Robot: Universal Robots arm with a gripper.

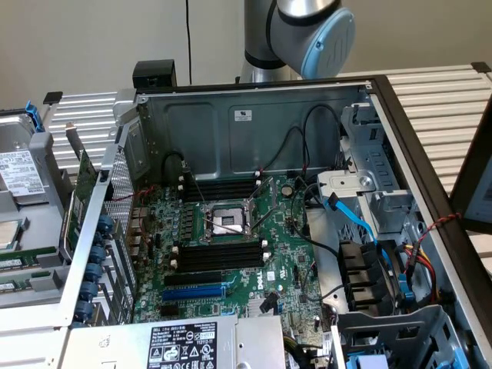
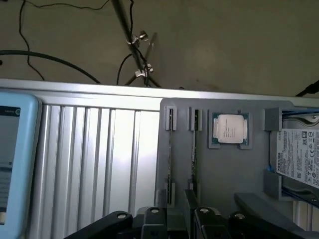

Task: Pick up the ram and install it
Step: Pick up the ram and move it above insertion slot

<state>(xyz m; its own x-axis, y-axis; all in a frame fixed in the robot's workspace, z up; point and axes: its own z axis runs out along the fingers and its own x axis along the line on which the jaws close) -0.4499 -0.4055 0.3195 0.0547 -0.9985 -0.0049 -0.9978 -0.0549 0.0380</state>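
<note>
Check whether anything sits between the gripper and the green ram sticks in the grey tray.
Nothing visible does. Both thin green ram sticks stand on edge in the grey plastic tray, just ahead of the gripper. The square silver processor sits off to one side.

Saw an open computer case (image 1: 231,131), green motherboard (image 1: 284,254) inside, arm (image 1: 307,31) at twelve o'clock, blue cable (image 1: 357,219) at three, hard drive (image 1: 19,173) at nine, ram (image 1: 23,263) at eight.
</note>
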